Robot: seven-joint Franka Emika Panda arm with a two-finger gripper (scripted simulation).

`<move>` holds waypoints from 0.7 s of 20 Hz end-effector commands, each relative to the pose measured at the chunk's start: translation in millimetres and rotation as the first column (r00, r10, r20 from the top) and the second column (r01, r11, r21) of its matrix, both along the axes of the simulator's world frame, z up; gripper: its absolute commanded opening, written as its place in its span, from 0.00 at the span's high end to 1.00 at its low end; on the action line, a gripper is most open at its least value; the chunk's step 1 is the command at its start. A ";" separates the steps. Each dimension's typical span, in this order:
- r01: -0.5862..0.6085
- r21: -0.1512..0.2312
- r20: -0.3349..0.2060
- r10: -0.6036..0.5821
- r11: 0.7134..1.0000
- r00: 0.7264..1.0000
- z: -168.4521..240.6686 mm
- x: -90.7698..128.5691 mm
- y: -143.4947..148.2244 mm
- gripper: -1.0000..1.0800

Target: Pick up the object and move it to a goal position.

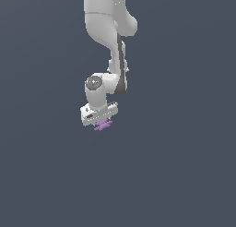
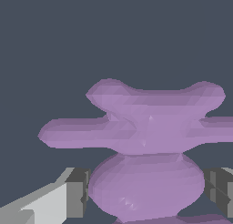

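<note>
The object [image 2: 145,127] is a small light-purple piece with stubby prongs sticking out sideways and a rounded bulb in its middle. In the wrist view that bulb fills the gap between the two grey fingertips [image 2: 76,193], which press against its two sides. In the exterior view the object [image 1: 105,125] peeks out just under the white hand, and my gripper [image 1: 102,122] points downward, shut on it. The fingers themselves are mostly hidden behind the hand there. I cannot tell whether the object rests on the floor or hangs above it.
The white arm [image 1: 108,32] comes down from the top of the exterior view. Around it is a plain dark grey-blue ground [image 1: 184,166], and no goal mark shows.
</note>
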State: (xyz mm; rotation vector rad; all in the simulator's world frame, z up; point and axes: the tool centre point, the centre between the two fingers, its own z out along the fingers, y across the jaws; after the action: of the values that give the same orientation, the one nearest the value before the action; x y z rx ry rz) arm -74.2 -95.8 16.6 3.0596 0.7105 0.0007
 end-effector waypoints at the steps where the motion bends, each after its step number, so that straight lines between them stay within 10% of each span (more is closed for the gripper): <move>1: 0.000 0.000 0.000 0.000 1.000 1.000 1.7 -0.2 0.1 1.00; 14: 0.000 0.000 0.000 0.000 1.000 1.000 59.3 -10.1 4.5 1.00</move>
State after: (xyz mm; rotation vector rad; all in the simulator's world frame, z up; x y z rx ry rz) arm -82.7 -92.2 65.3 3.0595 0.7107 -0.0005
